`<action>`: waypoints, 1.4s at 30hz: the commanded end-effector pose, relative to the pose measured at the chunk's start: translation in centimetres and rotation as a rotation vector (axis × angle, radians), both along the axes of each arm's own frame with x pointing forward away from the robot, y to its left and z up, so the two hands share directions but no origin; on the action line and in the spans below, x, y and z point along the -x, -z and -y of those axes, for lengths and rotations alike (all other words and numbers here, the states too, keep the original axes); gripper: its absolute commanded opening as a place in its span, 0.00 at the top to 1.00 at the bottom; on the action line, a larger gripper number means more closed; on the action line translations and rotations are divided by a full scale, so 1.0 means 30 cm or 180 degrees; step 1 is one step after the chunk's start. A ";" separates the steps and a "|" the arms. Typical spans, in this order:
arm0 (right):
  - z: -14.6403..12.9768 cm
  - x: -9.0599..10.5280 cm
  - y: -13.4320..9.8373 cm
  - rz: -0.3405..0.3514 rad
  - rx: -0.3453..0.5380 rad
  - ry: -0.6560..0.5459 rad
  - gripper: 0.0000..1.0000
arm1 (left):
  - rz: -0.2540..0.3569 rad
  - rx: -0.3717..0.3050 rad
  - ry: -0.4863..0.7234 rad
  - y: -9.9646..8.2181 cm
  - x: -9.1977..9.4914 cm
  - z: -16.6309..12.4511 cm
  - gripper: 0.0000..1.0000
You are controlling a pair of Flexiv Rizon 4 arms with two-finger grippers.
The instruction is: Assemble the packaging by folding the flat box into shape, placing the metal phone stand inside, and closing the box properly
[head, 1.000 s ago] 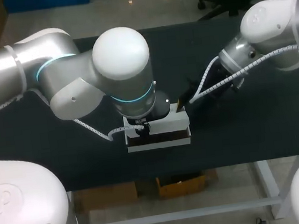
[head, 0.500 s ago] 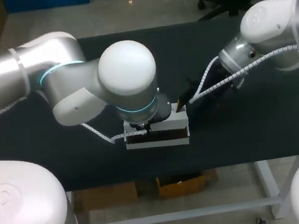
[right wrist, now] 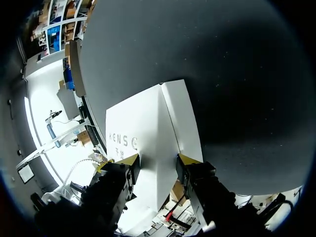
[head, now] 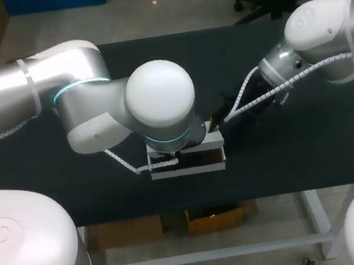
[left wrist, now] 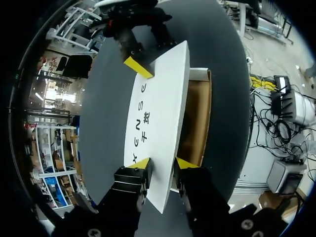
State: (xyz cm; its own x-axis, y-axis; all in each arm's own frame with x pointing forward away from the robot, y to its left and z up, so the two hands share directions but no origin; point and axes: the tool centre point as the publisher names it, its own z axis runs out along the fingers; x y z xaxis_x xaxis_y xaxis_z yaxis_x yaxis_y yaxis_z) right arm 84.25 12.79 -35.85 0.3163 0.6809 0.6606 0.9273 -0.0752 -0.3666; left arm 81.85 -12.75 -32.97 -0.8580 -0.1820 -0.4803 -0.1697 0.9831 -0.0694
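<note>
The white box [head: 197, 168] lies open at mid-table, its brown inside [left wrist: 195, 116] showing; I see no phone stand in it. Its white lid flap [left wrist: 159, 106] stands up on edge. My left gripper [left wrist: 163, 163] is at the flap's near end, one yellow tip on each face, shut on it. In the head view that gripper is hidden under my left wrist [head: 161, 108]. My right gripper [right wrist: 159, 159] is part open around the same flap [right wrist: 143, 133] at the other end, and its yellow fingertip [left wrist: 138, 67] shows against the flap's printed face. From the head view, the right gripper [head: 213, 126] is at the box's right end.
The black table [head: 294, 151] lies bare around the box to the right and in front. My left arm's big elbow [head: 90, 97] spans the table's left half, above the box.
My left wrist has shifted a little right and toward the table's front over the box, and its fingers have closed in on the lid flap. The right arm and box have kept still.
</note>
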 end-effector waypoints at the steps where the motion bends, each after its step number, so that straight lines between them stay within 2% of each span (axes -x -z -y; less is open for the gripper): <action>1: 0.001 -0.006 -0.001 -0.0017 -0.0011 -0.0025 0.55 | 0.0048 -0.0042 -0.0036 0.000 0.014 0.022 0.71; 10: 0.001 -0.006 -0.002 -0.0016 -0.0007 -0.0028 0.55 | 0.0102 -0.0071 -0.0042 0.001 0.027 0.026 0.70; 42: 0.009 0.005 0.000 -0.0016 0.0015 -0.0007 0.56 | 0.0099 -0.0195 -0.0098 0.064 0.042 0.029 0.70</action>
State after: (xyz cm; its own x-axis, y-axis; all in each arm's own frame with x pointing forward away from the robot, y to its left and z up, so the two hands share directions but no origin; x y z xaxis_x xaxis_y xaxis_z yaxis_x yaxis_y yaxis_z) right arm 84.16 12.58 -35.91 0.3182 0.6849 0.6555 0.9256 -0.0751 -0.3709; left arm 80.62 -13.06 -34.54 -0.8415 -0.1762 -0.5107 -0.1916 0.9812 -0.0228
